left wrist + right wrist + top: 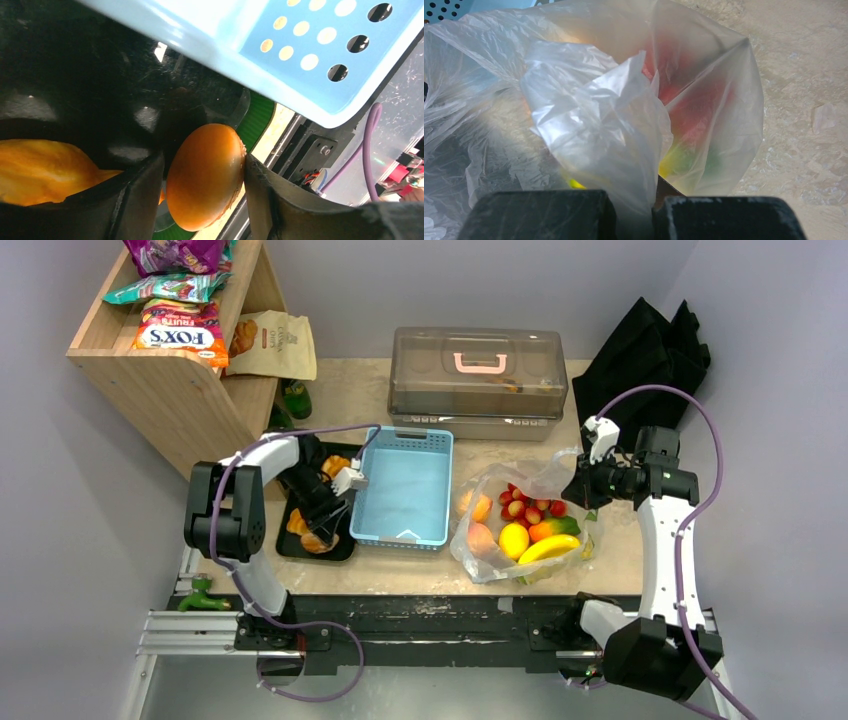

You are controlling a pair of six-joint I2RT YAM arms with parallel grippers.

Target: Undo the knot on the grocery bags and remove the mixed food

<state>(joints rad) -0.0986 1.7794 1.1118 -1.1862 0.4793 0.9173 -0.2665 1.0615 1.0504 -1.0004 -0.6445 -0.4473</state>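
The clear grocery bag (497, 481) lies open on the table, and no knot shows. Inside are a lemon (514, 539), a banana (548, 549), a mango (553, 528), small red fruits (525, 505) and an orange fruit (475, 505). My right gripper (583, 483) is shut on a fold of the bag's film (604, 130) and holds it up; in the wrist view the right gripper (636, 200) pinches it. My left gripper (205, 185) is open over the black tray (290, 540), with a round golden bun (205, 175) between its fingers. A braided bread (40, 170) lies beside it.
A blue perforated basket (405, 490) stands between the tray and the bag. Behind it is a lidded clear box (478, 375) with a pink handle. A wooden shelf (180, 390) with snack bags fills the back left; a black fabric bag (645, 350) lies back right.
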